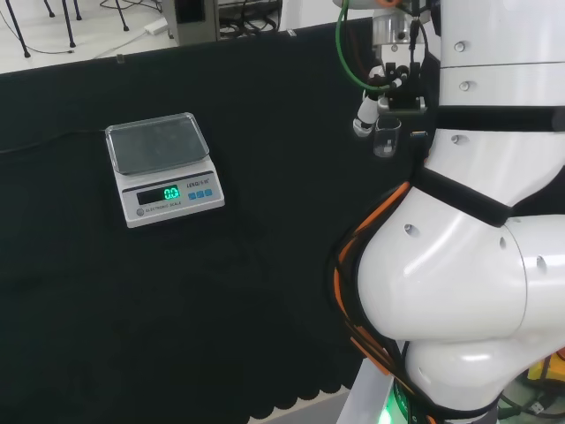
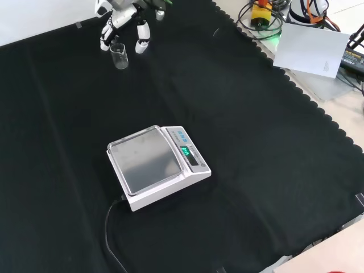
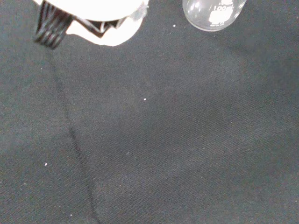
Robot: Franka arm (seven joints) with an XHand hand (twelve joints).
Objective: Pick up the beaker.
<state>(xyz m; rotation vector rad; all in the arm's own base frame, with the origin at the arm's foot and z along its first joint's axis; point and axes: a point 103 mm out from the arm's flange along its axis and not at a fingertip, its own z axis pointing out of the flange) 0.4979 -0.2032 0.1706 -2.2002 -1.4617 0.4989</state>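
The black and white robot hand (image 2: 122,20) hangs with spread fingers around the small clear glass beaker (image 2: 119,56) near the cloth's far edge.

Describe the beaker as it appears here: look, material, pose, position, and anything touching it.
The beaker is a small clear vessel, glass or plastic, with white print on its wall. It stands upright on the black cloth near the top left of the front view, well away from the scale. It looks empty. The hand is above and around it, fingers hanging down on either side; no finger plainly touches it.
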